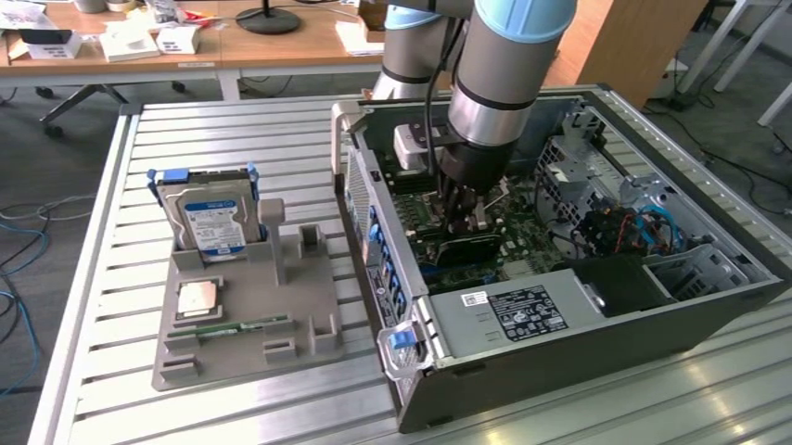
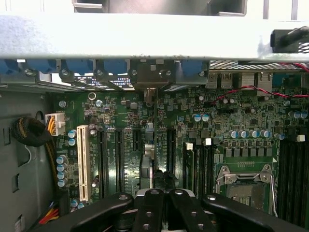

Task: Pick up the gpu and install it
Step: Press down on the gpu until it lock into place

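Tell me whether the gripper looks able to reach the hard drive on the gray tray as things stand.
Probably not right away: the gripper is shut, deep inside the computer case, whose side wall stands between it and the hard drive.

A slatted metal table (image 1: 111, 195) carries a grey holder tray (image 1: 248, 320) and an open computer case (image 1: 693, 320).

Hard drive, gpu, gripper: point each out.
hard drive (image 1: 210, 222): exterior view, blue-white label face.
gpu (image 1: 466, 248): exterior view, dark board edge below the fingers.
gripper (image 2: 161, 195): wrist view, between the shut fingertips.
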{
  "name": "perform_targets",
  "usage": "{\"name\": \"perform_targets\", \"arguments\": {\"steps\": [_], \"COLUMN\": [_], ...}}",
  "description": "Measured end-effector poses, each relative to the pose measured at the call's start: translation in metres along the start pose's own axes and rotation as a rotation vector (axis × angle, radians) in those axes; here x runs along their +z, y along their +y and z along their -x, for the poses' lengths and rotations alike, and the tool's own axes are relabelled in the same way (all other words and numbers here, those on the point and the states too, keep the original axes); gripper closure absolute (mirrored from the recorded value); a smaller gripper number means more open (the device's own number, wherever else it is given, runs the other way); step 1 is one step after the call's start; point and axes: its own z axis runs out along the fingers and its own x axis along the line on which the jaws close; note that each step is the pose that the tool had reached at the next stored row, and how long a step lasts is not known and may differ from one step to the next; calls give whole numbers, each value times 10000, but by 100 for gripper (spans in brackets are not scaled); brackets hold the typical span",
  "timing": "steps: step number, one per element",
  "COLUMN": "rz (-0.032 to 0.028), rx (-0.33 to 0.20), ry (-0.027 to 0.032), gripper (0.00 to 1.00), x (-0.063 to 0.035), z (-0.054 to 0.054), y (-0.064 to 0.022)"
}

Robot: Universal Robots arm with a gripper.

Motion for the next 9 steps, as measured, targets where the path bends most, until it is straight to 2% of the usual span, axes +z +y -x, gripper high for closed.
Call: {"name": "perform_targets", "arguments": {"steps": [9], "rz": [0], "rx": [0], "ry": [2], "gripper": [89], "x": [2], "z": [0], "y": [0]}}
